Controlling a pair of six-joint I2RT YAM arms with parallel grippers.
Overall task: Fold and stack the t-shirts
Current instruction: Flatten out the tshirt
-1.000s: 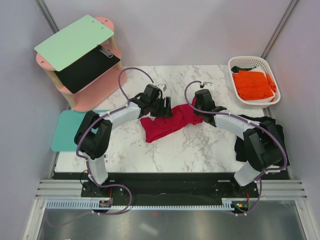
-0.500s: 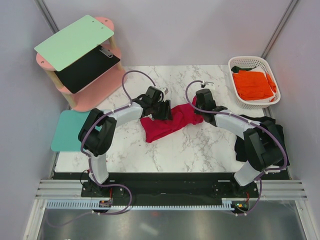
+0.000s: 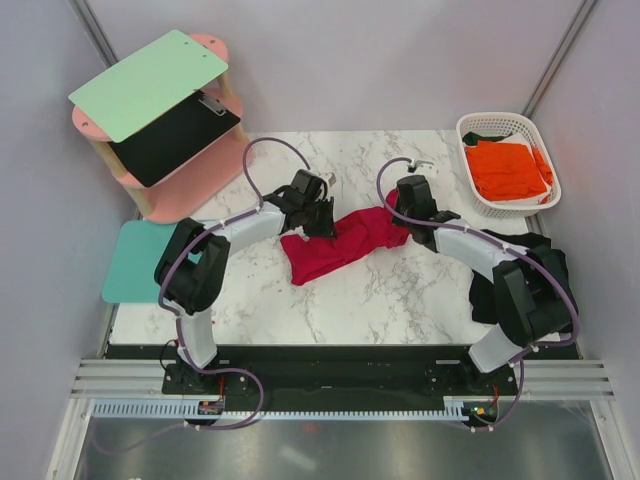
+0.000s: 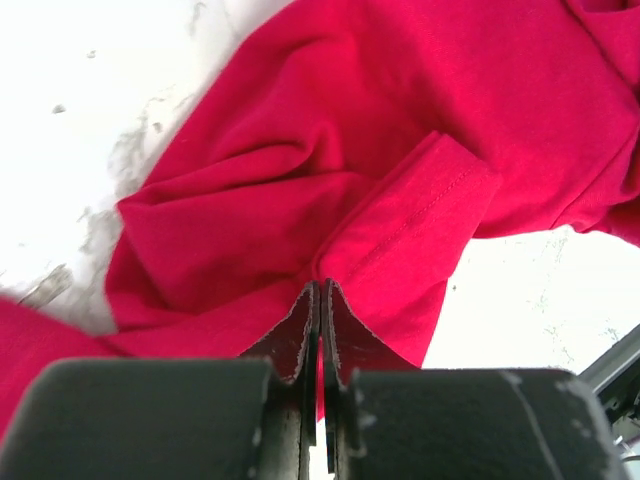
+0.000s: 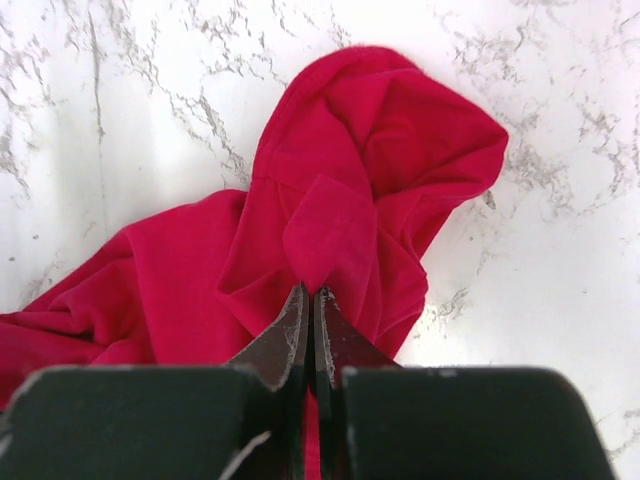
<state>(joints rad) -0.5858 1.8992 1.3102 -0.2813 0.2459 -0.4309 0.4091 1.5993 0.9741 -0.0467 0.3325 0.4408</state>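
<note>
You are pinching the crimson t-shirt (image 3: 345, 243) on the counter (image 3: 400, 290) with the left end effector (image 4: 320, 288) and the right end effector (image 5: 309, 292), both closed tight.

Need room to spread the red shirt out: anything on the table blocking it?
Nothing visible does. The left fingers and right fingers pinch the red shirt; the basket and black shirt lie apart at the right.

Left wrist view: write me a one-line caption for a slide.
Left gripper shut on a hemmed fold of the crumpled red t-shirt lying on the white marble table.
</note>
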